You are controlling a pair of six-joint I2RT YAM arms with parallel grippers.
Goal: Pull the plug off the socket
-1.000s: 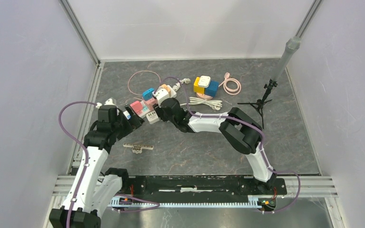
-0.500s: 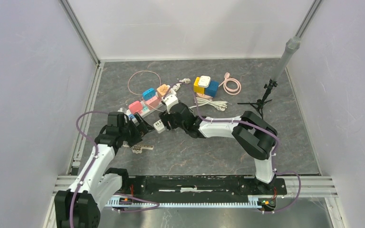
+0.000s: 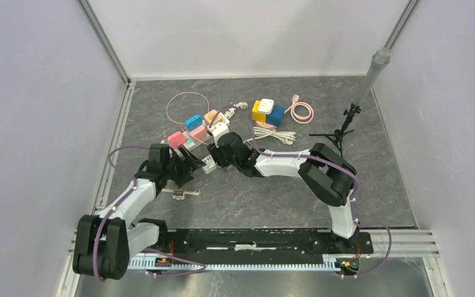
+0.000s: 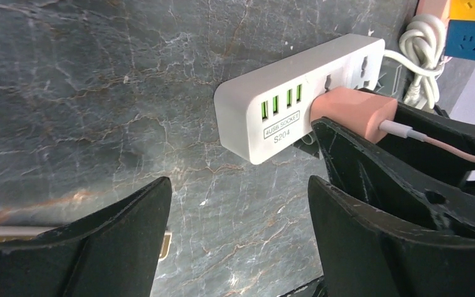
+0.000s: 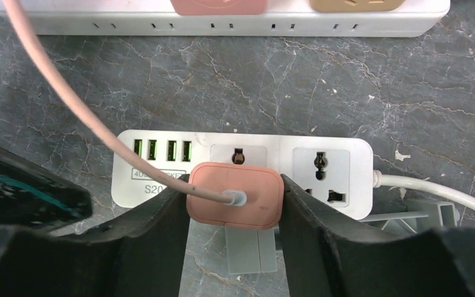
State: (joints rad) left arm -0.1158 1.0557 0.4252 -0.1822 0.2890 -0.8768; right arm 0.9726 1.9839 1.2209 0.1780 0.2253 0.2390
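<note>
Pink plug (image 5: 235, 202) sits seated in the white power strip (image 5: 321, 167), centre of the right-wrist frame. The right gripper (image 5: 234, 213) clamps its two sides. The left gripper (image 4: 240, 204) hangs released just short of the strip (not touching). We expect the unbraced strip may lift along with the plug, or the smooth casing may slip.

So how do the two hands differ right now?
The right hand is closed on the pink plug; the left hand is open and holds nothing. The right hand sits over the white power strip; the left hand points at its USB end. Both have black fingers.
</note>
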